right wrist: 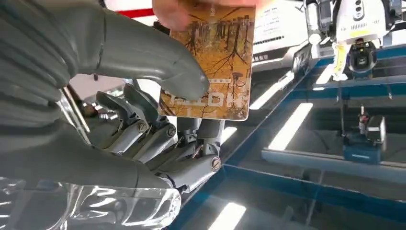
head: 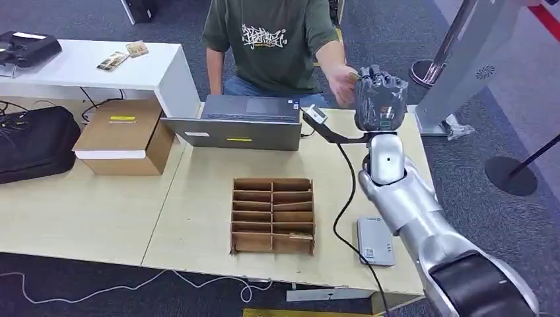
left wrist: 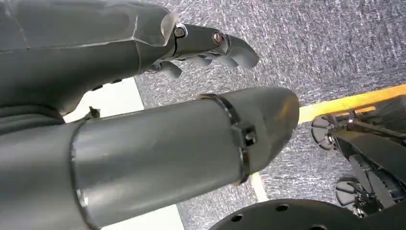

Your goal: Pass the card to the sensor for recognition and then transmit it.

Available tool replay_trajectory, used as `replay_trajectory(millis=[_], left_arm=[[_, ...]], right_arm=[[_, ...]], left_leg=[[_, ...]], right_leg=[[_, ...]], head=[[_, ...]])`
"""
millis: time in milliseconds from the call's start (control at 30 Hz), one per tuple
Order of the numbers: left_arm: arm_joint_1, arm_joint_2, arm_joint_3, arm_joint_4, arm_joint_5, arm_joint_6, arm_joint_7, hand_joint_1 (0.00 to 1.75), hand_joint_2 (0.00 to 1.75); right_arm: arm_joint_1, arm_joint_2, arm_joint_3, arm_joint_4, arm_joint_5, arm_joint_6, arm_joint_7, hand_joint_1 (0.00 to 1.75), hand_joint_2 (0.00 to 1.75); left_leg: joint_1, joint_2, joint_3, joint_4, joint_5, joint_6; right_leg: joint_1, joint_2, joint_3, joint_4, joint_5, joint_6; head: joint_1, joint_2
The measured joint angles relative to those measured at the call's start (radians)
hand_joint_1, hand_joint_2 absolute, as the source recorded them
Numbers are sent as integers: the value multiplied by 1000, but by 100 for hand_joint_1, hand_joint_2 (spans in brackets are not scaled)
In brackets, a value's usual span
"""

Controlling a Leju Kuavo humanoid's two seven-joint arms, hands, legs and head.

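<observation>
Right wrist view shows the right robot hand (right wrist: 143,124) pinching the orange card (right wrist: 210,62) between thumb and fingers, a person's hand (head: 343,82) gripping its far edge, above the bench (head: 198,191) at two o'clock past the laptop (head: 247,122).

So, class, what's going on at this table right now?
The robot's right hand is raised over the far edge of the table, holding an orange-brown card between thumb and fingers. A seated person's hand is on the card's other end, so a handover is under way. The grey sensor lies near the table's front edge. The left hand hangs beside the robot, holding nothing.
</observation>
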Motion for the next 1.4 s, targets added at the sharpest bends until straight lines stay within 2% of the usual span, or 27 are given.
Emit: replay_trajectory(millis=[500, 533, 567, 600, 1200, 1400], left_arm=[[-5, 1, 0, -6, -5, 0, 0, 0, 0], [-5, 1, 0, -6, -5, 0, 0, 0, 0], [-5, 2, 0, -6, -5, 0, 0, 0, 0], [-5, 2, 0, -6, -5, 0, 0, 0, 0], [-5, 5, 0, -6, 2, -10, 0, 0, 0], [-4, 5, 0, -6, 8, -10, 0, 0, 0]], right_arm=[[-35, 47, 6, 95, 0, -1, -11, 175, 175], [-35, 48, 6, 97, 0, -1, -11, 133, 175], [-35, 48, 6, 98, 0, -1, -12, 133, 175], [-35, 49, 6, 98, 0, -1, -13, 0, 175], [-26, 49, 7, 78, 0, -1, 11, 0, 175], [-26, 47, 18, 67, 0, -1, 40, 0, 175]], left_leg=[[0, -1, 0, 0, 0, 0], [0, -1, 0, 0, 0, 0], [0, -1, 0, 0, 0, 0], [0, -1, 0, 0, 0, 0], [0, 0, 0, 0, 0, 0], [0, 0, 0, 0, 0, 0]], right_leg=[[0, -1, 0, 0, 0, 0], [0, -1, 0, 0, 0, 0], [0, -1, 0, 0, 0, 0], [0, -1, 0, 0, 0, 0], [0, 0, 0, 0, 0, 0], [0, 0, -1, 0, 0, 0]], head=[[0, 0], [0, 0], [0, 0], [0, 0], [0, 0], [0, 0]])
